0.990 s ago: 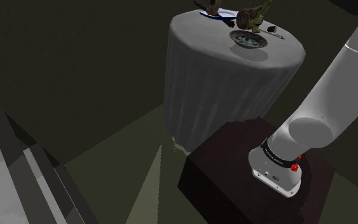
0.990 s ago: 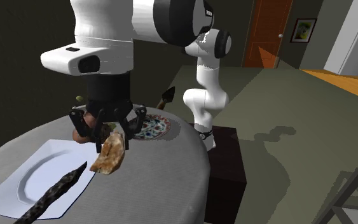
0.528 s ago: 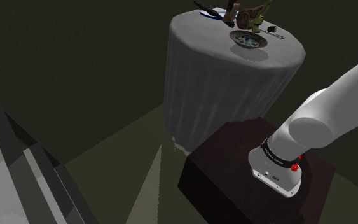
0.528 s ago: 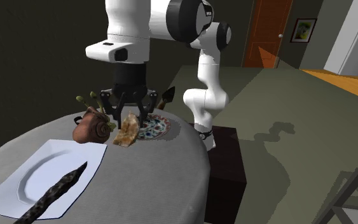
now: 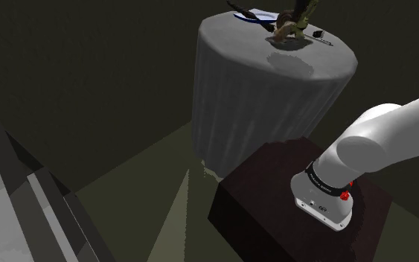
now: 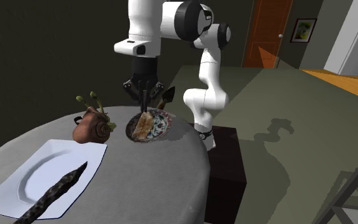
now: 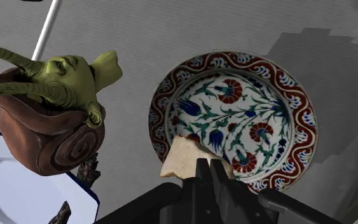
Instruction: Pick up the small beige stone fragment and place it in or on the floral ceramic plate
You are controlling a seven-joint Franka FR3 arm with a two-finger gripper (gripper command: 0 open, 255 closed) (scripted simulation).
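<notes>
The pick is done: the tool [image 7: 209, 167], fingers clamped on the beige stone fragment [image 7: 182, 159], holds it over the floral plate [image 7: 234, 62], at the edge nearest the snail figurine [image 7: 50, 121]. Left, I judge: lowering and releasing.

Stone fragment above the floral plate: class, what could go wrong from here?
The stone fragment, clasped in the claw, hangs over the rim of the plate, not its middle; released now, it may tip onto the cloth. The snail figure stands close beside the plate; the claw might knock it.
</notes>
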